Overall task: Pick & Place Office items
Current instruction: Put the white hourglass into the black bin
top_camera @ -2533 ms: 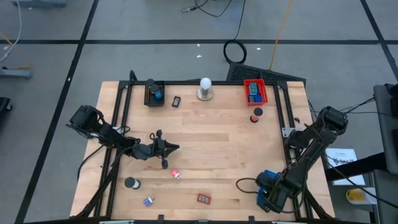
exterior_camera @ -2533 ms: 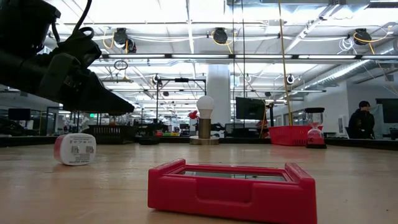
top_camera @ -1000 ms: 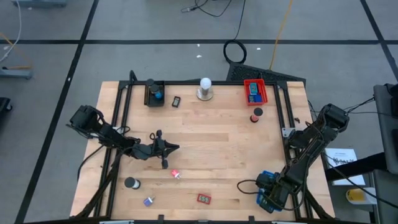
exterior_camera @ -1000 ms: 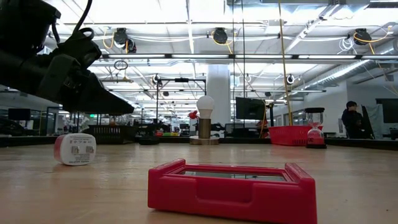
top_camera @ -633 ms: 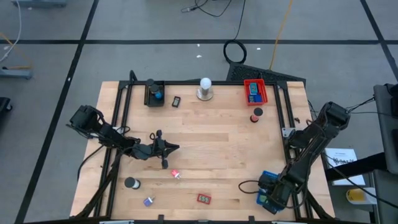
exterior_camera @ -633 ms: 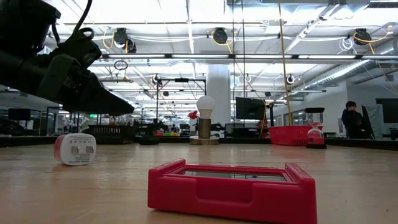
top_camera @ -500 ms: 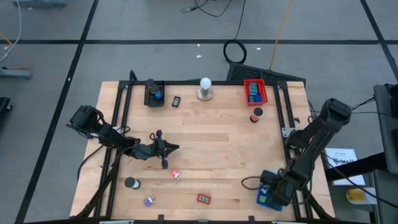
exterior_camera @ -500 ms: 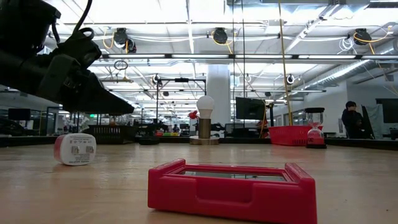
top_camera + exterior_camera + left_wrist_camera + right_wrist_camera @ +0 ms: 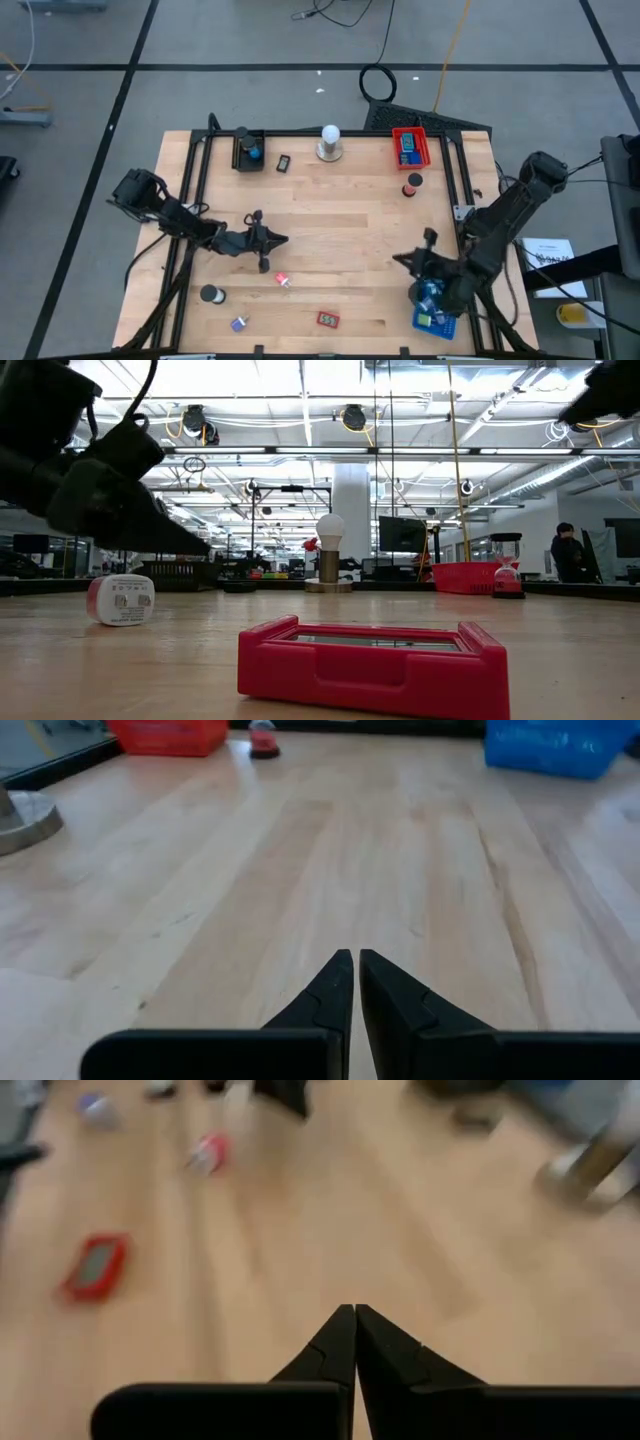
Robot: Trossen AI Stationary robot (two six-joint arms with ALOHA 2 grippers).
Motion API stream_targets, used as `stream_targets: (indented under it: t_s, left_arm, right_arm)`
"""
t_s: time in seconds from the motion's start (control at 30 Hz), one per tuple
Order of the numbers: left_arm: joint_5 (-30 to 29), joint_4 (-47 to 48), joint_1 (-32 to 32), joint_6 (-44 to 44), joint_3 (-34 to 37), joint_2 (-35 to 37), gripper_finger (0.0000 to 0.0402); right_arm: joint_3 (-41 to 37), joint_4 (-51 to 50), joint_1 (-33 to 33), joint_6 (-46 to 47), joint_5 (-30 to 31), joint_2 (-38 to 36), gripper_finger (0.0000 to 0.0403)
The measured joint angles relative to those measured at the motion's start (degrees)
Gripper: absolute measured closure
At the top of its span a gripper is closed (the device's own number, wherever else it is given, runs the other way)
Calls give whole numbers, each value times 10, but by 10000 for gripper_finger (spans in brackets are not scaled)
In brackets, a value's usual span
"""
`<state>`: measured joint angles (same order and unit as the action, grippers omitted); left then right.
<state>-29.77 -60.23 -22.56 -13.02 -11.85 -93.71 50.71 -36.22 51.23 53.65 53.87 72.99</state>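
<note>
Both grippers are closed and empty; our right gripper (image 9: 400, 260) hangs beside the blue tray (image 9: 432, 318), so next we reach for the red case (image 9: 327, 319).

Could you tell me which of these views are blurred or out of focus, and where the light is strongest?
Right wrist view: the table and the red item are smeared, as by motion, while the shut right gripper stays crisp. Low view: the red item up close is sharp, the dark left arm soft, the ceiling lights blown out. Left wrist view: the blue tray is out of focus. High view: evenly lit.
</note>
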Motion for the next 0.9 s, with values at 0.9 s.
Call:
stream_targets:
  t_s: [0.9]
  left_arm:
    - [172,298,-58,-4,-180,125,371]
  right_arm:
    - [-218,908,-318,-667,-226,-1,402]
